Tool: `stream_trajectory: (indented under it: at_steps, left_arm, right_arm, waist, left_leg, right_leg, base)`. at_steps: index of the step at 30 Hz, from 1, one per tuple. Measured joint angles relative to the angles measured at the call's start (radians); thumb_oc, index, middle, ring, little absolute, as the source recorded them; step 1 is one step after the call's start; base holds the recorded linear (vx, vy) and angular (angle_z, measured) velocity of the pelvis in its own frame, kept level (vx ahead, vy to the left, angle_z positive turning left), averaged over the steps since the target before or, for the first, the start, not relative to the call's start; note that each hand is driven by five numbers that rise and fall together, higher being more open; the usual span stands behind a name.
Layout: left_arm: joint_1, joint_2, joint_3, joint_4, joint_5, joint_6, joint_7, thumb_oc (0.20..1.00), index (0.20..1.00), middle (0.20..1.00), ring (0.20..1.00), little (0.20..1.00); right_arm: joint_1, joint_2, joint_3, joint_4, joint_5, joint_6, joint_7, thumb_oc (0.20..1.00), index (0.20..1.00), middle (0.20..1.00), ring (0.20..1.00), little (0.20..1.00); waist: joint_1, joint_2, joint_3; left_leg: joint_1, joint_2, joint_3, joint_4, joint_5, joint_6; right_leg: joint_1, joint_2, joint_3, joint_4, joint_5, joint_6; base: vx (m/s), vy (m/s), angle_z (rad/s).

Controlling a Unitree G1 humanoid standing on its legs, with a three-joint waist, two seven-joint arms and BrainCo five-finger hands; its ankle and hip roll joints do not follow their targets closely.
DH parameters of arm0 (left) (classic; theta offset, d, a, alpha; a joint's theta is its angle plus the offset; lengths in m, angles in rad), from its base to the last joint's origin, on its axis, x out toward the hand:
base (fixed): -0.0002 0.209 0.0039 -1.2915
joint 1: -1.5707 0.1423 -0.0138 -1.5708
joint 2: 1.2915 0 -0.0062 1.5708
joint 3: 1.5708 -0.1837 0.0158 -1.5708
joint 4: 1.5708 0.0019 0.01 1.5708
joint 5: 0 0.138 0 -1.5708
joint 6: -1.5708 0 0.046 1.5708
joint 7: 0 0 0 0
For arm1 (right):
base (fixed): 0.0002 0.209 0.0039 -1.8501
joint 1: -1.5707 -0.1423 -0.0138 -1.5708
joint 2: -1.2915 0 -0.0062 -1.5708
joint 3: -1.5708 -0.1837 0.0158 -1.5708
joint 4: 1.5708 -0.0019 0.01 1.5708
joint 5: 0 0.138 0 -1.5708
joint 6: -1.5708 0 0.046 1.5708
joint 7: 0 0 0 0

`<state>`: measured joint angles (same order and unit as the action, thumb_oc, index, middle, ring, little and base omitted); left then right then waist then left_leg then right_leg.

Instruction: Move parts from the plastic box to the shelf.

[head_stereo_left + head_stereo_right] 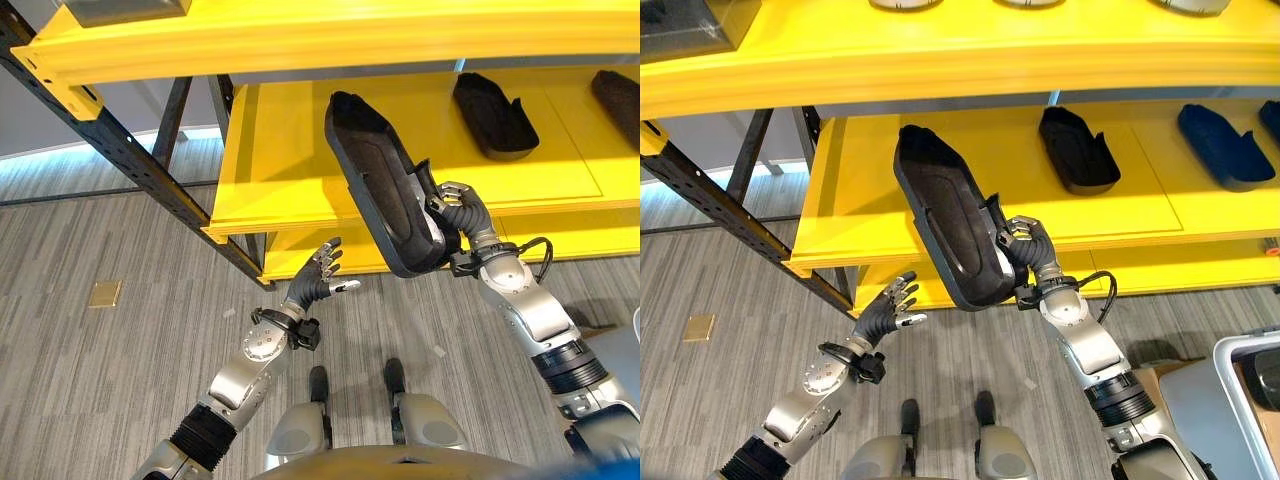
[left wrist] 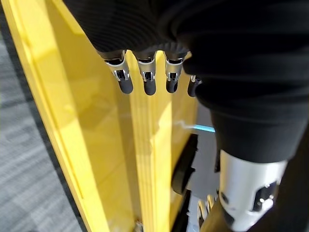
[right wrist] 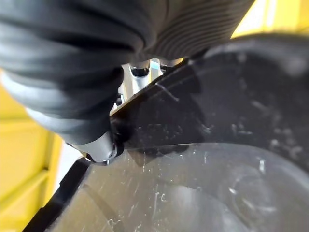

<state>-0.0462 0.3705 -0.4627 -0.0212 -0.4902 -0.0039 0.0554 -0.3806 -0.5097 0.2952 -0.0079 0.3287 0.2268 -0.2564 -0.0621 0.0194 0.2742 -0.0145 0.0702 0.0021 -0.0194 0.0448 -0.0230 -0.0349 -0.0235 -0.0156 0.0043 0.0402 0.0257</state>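
Observation:
My right hand [image 1: 462,215] is shut on the near rim of a long black tray-shaped part [image 1: 385,185], held tilted in the air just in front of the yellow shelf [image 1: 290,150]. The same part [image 3: 217,121] shows close up in the right wrist view, with the fingers [image 3: 140,77] curled over its edge. Lower down and to the left, my left hand [image 1: 318,277] hangs open, holding nothing, its fingers [image 2: 145,79] straight before the shelf's yellow front. Three more dark parts [image 1: 492,113] [image 1: 617,105] lie on the shelf level to the right.
A dark steel upright [image 1: 130,155] slants down at the shelf's left end. An upper yellow shelf level [image 1: 330,35] overhangs the one below. The corner of a grey plastic box [image 1: 1235,395] stands on the floor at the lower right.

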Motion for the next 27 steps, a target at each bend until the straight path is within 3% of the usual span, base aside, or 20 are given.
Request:
stream_trajectory:
  at_steps: [4,9,15,20,22,23,25,26,27]
  left_arm:
    - [-0.009,0.000,-0.009,0.000,0.000,0.013,-0.036,1.000,1.000,1.000,1.000,1.000]
    - [-0.017,0.008,-0.026,0.000,0.000,0.038,-0.056,1.000,1.000,1.000,1.000,1.000]
    - [-0.022,0.055,-0.047,0.001,0.000,0.046,-0.056,1.000,1.000,1.000,1.000,1.000]
    - [-0.030,0.046,-0.039,0.005,-0.014,0.046,-0.059,1.000,1.000,1.000,1.000,1.000]
    - [-0.065,0.045,-0.038,0.009,-0.014,0.044,-0.094,1.000,1.000,1.000,1.000,1.000]
    - [-0.090,0.046,-0.037,0.012,-0.014,0.042,-0.105,1.000,1.000,1.000,1.000,1.000]
    - [-0.107,0.056,-0.039,0.013,-0.014,0.039,-0.126,1.000,1.000,1.000,1.000,1.000]
    - [-0.105,0.061,-0.046,0.013,-0.014,0.039,-0.136,1.000,1.000,1.000,1.000,1.000]
    - [-0.092,0.063,-0.049,0.011,-0.020,0.039,-0.139,1.000,1.000,1.000,1.000,1.000]
  right_arm:
    - [-0.075,-0.018,0.004,0.018,-0.001,0.030,-0.005,0.200,0.200,0.200,0.200,0.200]
    - [-0.176,0.000,0.029,0.124,-0.024,0.064,-0.046,0.200,0.200,0.200,0.200,0.200]
    - [-0.188,0.003,0.025,0.230,-0.036,0.101,-0.112,0.200,0.200,0.200,0.200,0.200]
    - [-0.194,0.019,-0.037,0.264,-0.028,0.119,-0.149,0.200,0.200,0.200,0.200,0.200]
    - [-0.195,-0.005,-0.067,0.272,-0.031,0.119,-0.196,0.200,0.200,0.200,0.200,0.200]
    - [-0.199,-0.019,-0.078,0.275,-0.028,0.119,-0.226,0.200,0.200,0.200,0.200,0.200]
    - [-0.237,-0.011,-0.087,0.328,-0.014,0.117,-0.250,0.200,0.200,0.200,0.200,0.200]
    - [-0.244,-0.004,-0.087,0.350,0.001,0.118,-0.260,0.200,0.200,0.200,0.200,0.200]
    - [-0.243,-0.003,-0.086,0.342,0.003,0.118,-0.264,0.200,0.200,0.200,0.200,0.200]
  waist:
    - [0.007,0.000,0.000]
    - [0.045,0.000,0.000]
    - [0.055,0.003,0.001]
    - [0.051,0.056,0.022]
    - [0.046,0.082,0.036]
    - [0.051,0.071,0.054]
    - [0.069,0.068,0.085]
    - [0.071,0.078,0.091]
    - [0.061,0.109,0.091]
  left_leg:
    - [0.001,0.001,-0.015,-0.004,0.005,-0.007]
    - [0.014,-0.004,-0.026,-0.008,0.006,-0.009]
    - [0.013,-0.006,-0.068,0.017,0.000,-0.017]
    - [-0.029,-0.008,-0.067,0.081,-0.018,-0.030]
    - [-0.098,0.010,0.003,0.128,-0.033,-0.035]
    - [-0.151,0.015,0.019,0.156,-0.030,-0.043]
    - [-0.188,0.028,0.011,0.150,-0.027,-0.047]
    - [-0.168,0.041,0.021,0.114,-0.024,-0.042]
    - [-0.105,0.054,0.049,0.059,-0.015,-0.022]
  right_leg:
    - [0.010,0.000,-0.019,-0.007,0.003,-0.007]
    - [0.028,-0.005,-0.028,-0.008,-0.004,-0.009]
    - [0.027,-0.007,-0.056,0.069,-0.062,-0.022]
    - [0.021,-0.016,-0.092,0.108,-0.083,-0.037]
    - [0.005,-0.039,-0.147,0.113,-0.090,-0.054]
    - [-0.014,-0.064,-0.152,0.120,-0.098,-0.060]
    - [-0.028,-0.095,-0.140,0.137,-0.103,-0.042]
    - [-0.028,-0.103,-0.132,0.153,-0.112,-0.030]
    - [-0.026,-0.099,-0.115,0.190,-0.139,0.005]
  base:
    - [0.06,-0.046,0.12]
    - [0.06,-0.103,0.10]
    - [0.03,-0.220,0.20]
    - [-0.01,0.022,0.19]
    - [0.00,0.194,0.77]
    - [0.08,0.223,0.73]
    - [0.16,0.199,0.19]
    - [0.19,0.200,-0.26]
    - [0.13,0.152,-0.40]
